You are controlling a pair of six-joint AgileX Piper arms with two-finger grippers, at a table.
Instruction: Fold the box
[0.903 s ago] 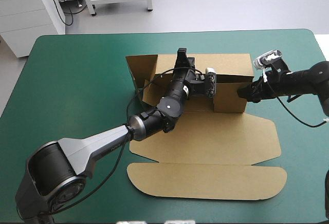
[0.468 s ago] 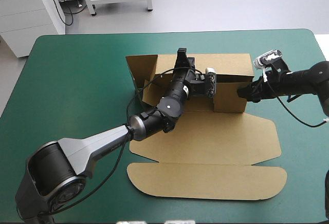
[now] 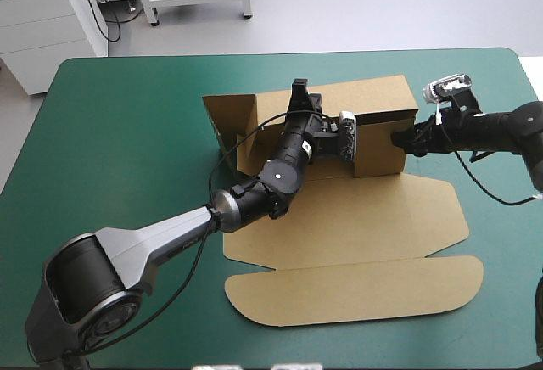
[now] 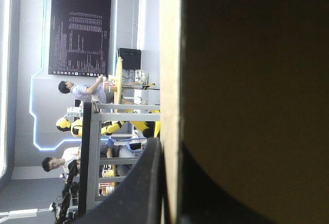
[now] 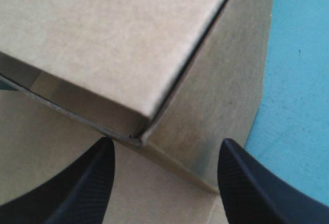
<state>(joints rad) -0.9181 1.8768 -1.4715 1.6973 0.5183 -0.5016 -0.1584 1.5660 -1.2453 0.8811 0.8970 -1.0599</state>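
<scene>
Box (image 3: 339, 226), a cut sheet of brown board, is found on the teal-green cover (image 3: 127, 132), from the middle of the table toward its right side. Its walls are raised on the far part, while the lid panel is spread flat toward the near edge and ends in a long rounded flap (image 3: 356, 289).

The left gripper (image 3: 299, 90) is reached across the tray to the far wall (image 3: 373, 98). In the left wrist view the board's thin edge (image 4: 172, 80) is seen standing between the two black fingers, which are all but closed upon it (image 4: 169, 144). The wall is thus pinched at its upper edge.

The right gripper (image 3: 397, 139) is held at the box's right end. In its own view the fingers are spread wide (image 5: 165, 141) and nothing is gripped. A raised corner of the box (image 5: 128, 39) lies just ahead, between them. Whether it is touched cannot be told. The cover (image 5: 298, 54) shows beside that corner.

The board is judged to be light and stiff: it should bend readily along its scored creases and resist elsewhere. Being so light, the whole sheet is likely to be dragged or turned on the cover when one part is pushed, so a steadying hold on a wall is called for. The faces look smooth and may slip between the fingers. Hold is best taken on a free upper edge, close to a crease, where a panel can be swung without being buckled. Thin flaps could be creased wrongly if pressed mid-panel.
</scene>
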